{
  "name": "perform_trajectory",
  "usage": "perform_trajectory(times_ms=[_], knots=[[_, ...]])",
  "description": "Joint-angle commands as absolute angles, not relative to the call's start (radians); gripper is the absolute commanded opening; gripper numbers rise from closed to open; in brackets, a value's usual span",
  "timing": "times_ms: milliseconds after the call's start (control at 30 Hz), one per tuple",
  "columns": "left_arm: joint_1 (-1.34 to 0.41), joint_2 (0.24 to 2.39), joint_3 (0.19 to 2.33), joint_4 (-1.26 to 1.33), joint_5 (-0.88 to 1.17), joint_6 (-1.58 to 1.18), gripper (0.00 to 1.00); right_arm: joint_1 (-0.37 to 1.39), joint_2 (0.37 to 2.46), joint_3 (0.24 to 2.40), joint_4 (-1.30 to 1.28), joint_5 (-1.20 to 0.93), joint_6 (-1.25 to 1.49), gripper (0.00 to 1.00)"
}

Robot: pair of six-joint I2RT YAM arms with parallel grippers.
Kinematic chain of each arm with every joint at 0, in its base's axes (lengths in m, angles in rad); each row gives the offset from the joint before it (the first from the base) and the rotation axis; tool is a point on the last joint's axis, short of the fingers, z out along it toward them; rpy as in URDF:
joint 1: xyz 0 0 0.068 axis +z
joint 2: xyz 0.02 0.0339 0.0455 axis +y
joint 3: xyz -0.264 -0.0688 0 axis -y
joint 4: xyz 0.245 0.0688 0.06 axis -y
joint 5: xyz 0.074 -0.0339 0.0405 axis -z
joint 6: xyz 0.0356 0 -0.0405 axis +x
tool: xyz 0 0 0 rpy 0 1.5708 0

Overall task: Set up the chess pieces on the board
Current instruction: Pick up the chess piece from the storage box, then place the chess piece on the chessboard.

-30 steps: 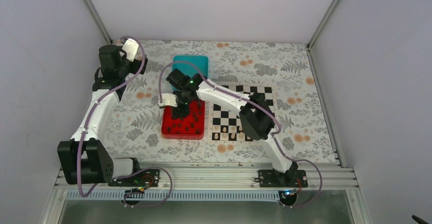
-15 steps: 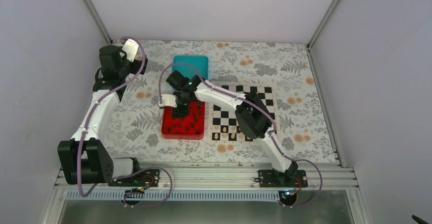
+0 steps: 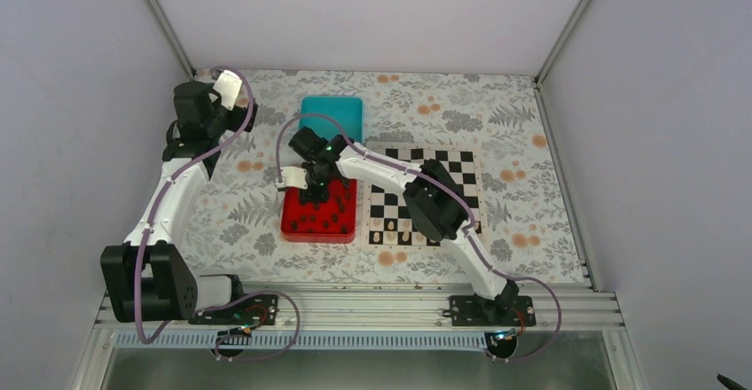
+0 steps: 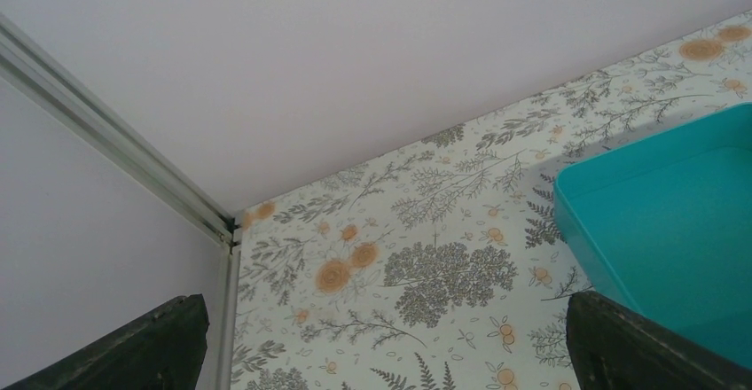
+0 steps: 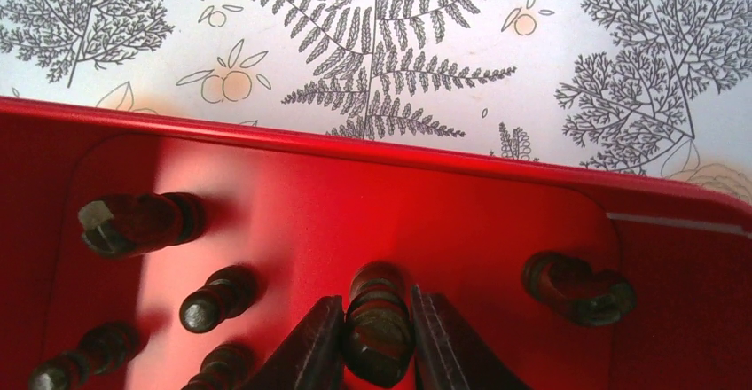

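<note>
Several dark chess pieces stand in a red tray left of the black-and-white board. My right gripper reaches down into the tray's far part. In the right wrist view its fingers press both sides of one dark piece that stands on the tray floor. Other dark pieces stand or lie around it, one to the right. My left gripper hangs open over the table's far left corner, with nothing between its fingertips.
A teal box sits behind the red tray and shows at the right of the left wrist view. A few pale pieces stand on the board's near row. Enclosure walls and a metal frame post bound the floral table.
My right gripper has sunk a little into the red tray and its jaws have closed from half open onto a dark piece. The left arm has not moved.
</note>
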State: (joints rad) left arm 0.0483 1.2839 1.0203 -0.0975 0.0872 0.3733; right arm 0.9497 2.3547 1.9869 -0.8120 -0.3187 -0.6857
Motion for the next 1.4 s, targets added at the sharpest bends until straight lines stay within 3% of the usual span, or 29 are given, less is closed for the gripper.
perform_trajectory(times_ms=[0, 200, 400, 733, 900, 1367], knots=[[0.046, 1.257, 1.006, -0.070, 0.091, 0.362, 1.00, 0.956, 2.330, 1.978, -0.781, -0.331, -0.675, 0.18], [0.048, 1.255, 1.000, -0.066, 0.081, 0.364, 1.00, 0.950, 2.249, 1.980, -0.796, -0.347, -0.667, 0.05], [0.048, 1.256, 1.003, -0.068, 0.078, 0.366, 1.00, 0.883, 2.086, 1.982, -0.853, -0.400, -0.639, 0.04], [0.048, 1.249, 1.006, -0.068, 0.072, 0.370, 1.00, 0.465, 1.860, 1.911, -0.935, -0.412, -0.673, 0.04], [0.049, 1.251, 1.009, -0.067, 0.075, 0.370, 1.00, 0.292, 1.862, 1.818, -0.902, -0.410, -0.700, 0.04], [0.049, 1.251, 0.996, -0.069, 0.074, 0.371, 1.00, 0.170, 1.980, 1.567, -0.721, -0.317, -0.705, 0.04]])
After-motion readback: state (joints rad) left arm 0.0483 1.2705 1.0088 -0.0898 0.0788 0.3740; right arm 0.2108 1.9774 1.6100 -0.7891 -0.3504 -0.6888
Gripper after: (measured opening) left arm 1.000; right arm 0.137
